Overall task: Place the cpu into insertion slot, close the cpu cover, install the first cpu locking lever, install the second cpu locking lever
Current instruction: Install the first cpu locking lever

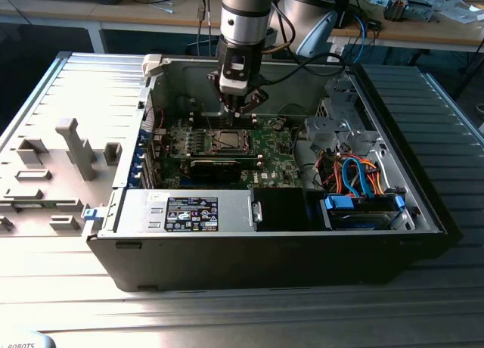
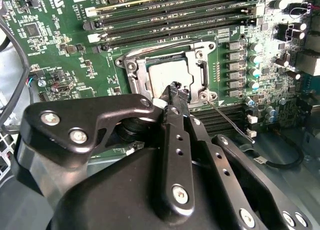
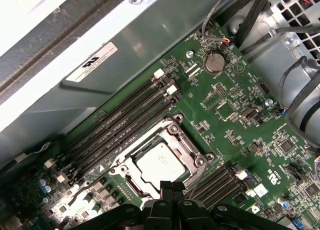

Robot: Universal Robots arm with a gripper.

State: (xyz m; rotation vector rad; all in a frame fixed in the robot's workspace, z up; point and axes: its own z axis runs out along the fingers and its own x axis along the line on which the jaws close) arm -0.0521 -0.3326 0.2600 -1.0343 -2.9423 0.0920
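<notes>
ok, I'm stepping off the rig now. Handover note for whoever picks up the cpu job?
Tool: shut, nothing visibly held, tips down at the edge of the cpu cover.
Cpu: seated in the insertion slot on the green motherboard.
Cpu cover: lying flat over the cpu.
Done: cpu placed, cover closed.
Left: both locking levers. One thin lever rod runs out from the slot's corner beside the tool. I cannot tell whether either lever is latched.
</notes>
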